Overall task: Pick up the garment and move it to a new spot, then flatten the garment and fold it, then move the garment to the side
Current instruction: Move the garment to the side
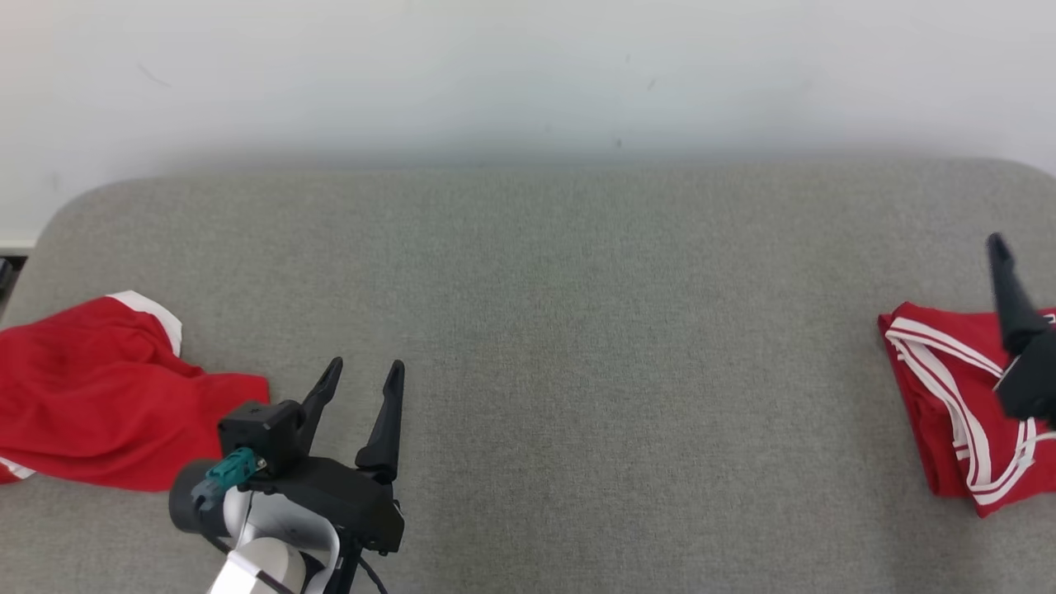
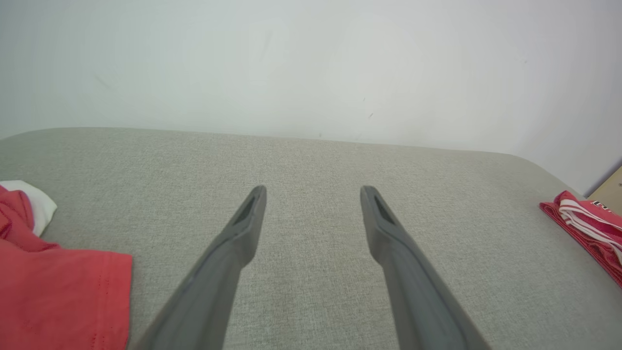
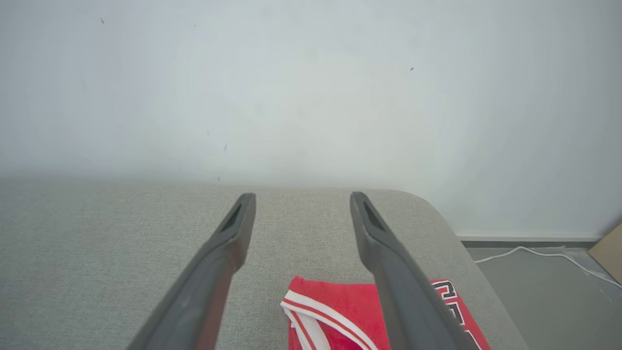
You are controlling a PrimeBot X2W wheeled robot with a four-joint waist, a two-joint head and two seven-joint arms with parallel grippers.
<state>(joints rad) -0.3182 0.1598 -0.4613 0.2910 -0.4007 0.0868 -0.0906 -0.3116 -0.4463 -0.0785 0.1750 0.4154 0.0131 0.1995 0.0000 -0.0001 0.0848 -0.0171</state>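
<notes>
A folded red garment [image 1: 940, 396] with white stripes lies flat at the grey table's right end; it also appears in the right wrist view [image 3: 335, 306] and the left wrist view [image 2: 583, 223]. My right gripper [image 3: 301, 197] hovers well above it, open, with nothing between its fingers; one dark finger [image 1: 1011, 297] rises at the right border of the head view. At the left end lies a second, crumpled red garment [image 1: 99, 396] with a white trim [image 2: 58, 291]. My left gripper [image 1: 365, 367] stands open and empty just right of that one [image 2: 313, 190].
The grey padded table [image 1: 577, 330] has rounded far corners and ends at a white wall [image 1: 528, 74]. Past its right end the floor carries a white cable [image 3: 534, 253] and the corner of a cardboard piece [image 3: 607, 248].
</notes>
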